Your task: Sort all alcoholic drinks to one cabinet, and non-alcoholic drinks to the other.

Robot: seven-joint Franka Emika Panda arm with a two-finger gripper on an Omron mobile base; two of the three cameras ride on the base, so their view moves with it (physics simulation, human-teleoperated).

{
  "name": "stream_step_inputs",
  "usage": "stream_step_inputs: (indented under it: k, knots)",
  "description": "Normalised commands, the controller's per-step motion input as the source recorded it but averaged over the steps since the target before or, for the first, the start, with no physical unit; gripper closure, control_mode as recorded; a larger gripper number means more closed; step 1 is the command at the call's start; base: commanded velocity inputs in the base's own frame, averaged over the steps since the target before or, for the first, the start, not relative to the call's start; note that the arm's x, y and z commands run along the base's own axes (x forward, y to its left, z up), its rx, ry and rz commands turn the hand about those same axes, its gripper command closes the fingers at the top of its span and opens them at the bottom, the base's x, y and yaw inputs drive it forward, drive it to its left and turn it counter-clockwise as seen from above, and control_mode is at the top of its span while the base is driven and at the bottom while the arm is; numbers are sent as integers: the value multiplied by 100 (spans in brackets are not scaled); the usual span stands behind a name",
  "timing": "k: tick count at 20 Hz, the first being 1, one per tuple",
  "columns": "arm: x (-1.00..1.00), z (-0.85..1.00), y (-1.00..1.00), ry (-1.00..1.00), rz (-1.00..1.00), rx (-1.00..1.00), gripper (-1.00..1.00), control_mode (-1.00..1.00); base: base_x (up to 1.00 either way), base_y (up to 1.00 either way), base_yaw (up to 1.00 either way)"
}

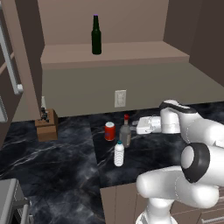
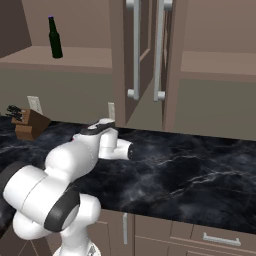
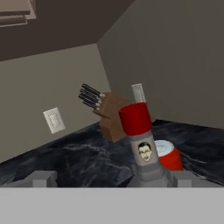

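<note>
A slim dark green bottle (image 1: 96,37) with a purple cap stands upright on the open cabinet shelf (image 1: 131,53); it appears again in the right base view (image 2: 55,39). On the dark marble counter stand a clear greyish bottle (image 1: 125,133) with a red cap, a red can (image 1: 110,131) just left of it, and a small white plastic bottle (image 1: 119,154) nearer the front. My gripper (image 1: 134,126) is level with the greyish bottle's neck, coming from its right. In the hand view the gripper (image 3: 113,179) is open, the red-capped bottle (image 3: 141,140) rising between its fingertips (image 3: 41,178), the can (image 3: 168,157) behind it.
A wooden knife block (image 1: 47,124) stands at the counter's back left. A wall outlet (image 1: 120,98) is behind the drinks. The right base view shows a cabinet with two open doors and long handles (image 2: 134,50), and lower drawers (image 2: 220,239) under the counter edge.
</note>
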Motion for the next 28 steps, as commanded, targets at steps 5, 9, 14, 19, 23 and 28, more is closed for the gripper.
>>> stream_step_inputs:
  k: [5, 9, 14, 19, 23, 28]
  knots:
    - [9, -7, 0, 0, 1, 1, -100, -100, 0, 0, 0]
    - [7, -3, 4, 0, 1, 1, -100, -100, 0, 0, 0]
    - [5, 0, 7, 0, 1, 2, -100, -100, 0, 0, 0]
    - [11, 0, 9, 0, 0, 1, -100, -100, 0, 0, 0]
    - [11, 0, 6, 0, 0, 1, -100, -100, 0, 0, 0]
    - [8, 0, 4, 0, 0, 1, -100, -100, 0, 0, 0]
